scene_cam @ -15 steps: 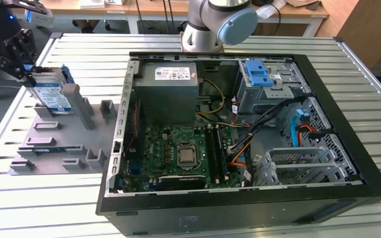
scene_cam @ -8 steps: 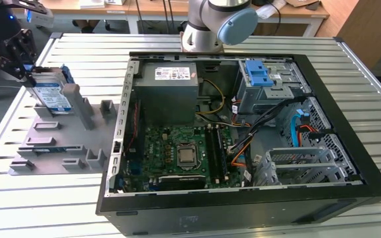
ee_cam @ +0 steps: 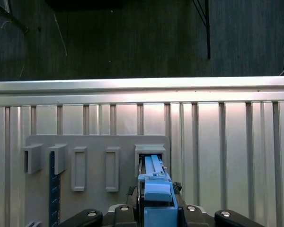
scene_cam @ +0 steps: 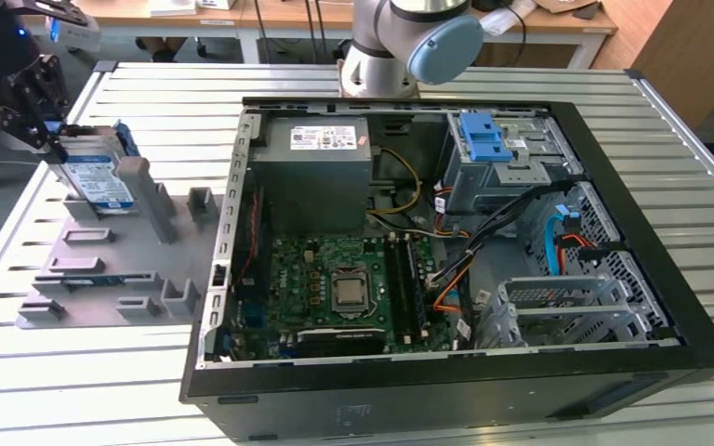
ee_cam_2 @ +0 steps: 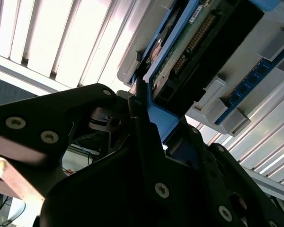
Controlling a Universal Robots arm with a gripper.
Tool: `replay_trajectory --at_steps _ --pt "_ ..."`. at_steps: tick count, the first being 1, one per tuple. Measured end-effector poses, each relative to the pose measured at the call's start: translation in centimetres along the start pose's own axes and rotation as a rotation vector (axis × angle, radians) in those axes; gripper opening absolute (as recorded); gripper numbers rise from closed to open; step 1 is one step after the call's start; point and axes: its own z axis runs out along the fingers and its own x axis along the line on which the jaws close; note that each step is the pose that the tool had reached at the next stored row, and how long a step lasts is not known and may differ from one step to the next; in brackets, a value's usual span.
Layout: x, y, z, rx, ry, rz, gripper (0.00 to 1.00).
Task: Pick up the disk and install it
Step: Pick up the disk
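Note:
The disk (scene_cam: 99,181) stands on edge in a slot of the grey holder fixture (scene_cam: 109,269) on the table, at the exterior view's left. Its white-and-blue label faces the camera and a blue frame runs round its edges. My gripper (scene_cam: 53,139) sits at the disk's upper left corner. In the second wrist view the black fingers (ee_cam_2: 138,106) close on the blue frame of the disk (ee_cam_2: 199,38), whose green circuit board shows. In the first wrist view the disk's blue edge (ee_cam: 155,184) rises from a slot of the fixture (ee_cam: 99,142), just beyond my gripper (ee_cam: 156,201).
An open computer case (scene_cam: 654,307) lies to the exterior view's right of the fixture, with a grey power-supply box (scene_cam: 313,177), a motherboard (scene_cam: 345,288), a blue-latched drive bay (scene_cam: 483,139) and a metal drive cage (scene_cam: 568,302). The slatted metal table (scene_cam: 22,400) ends close beyond the fixture.

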Motion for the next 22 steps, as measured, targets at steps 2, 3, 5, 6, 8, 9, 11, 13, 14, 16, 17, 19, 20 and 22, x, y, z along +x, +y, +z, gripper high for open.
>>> replay_trajectory --at_steps 2,3,5,6,8,9,11,13,14,16,17,19,20,22 --pt "0.0 0.0 0.0 0.0 0.0001 -0.005 0.37" --pt "0.0 0.0 0.0 0.0 0.0 -0.005 0.37" --pt "0.0 0.0 0.0 0.0 0.0001 -0.006 0.37" --pt "0.0 0.0 0.0 0.0 0.0001 -0.006 0.37" --pt "0.0 0.0 0.0 0.0001 0.0001 -0.006 0.37" --pt "0.0 0.0 0.0 0.0001 0.0001 -0.006 0.37" --pt "0.0 0.0 0.0 0.0001 0.0 -0.007 0.38" --pt "0.0 0.0 0.0 0.0 0.0001 -0.007 0.44" --pt "0.0 0.0 0.0 0.0001 0.0001 -0.007 0.44" --pt "0.0 0.0 0.0 0.0001 0.0001 -0.007 0.44" --pt "0.0 0.0 0.0 0.0001 0.0001 -0.007 0.44" --pt "0.0 0.0 0.0 0.0 0.0001 -0.008 0.44" --pt "0.0 0.0 0.0 0.0 0.0001 -0.008 0.43" --pt "0.0 0.0 0.0 0.0 0.0001 -0.008 0.43"
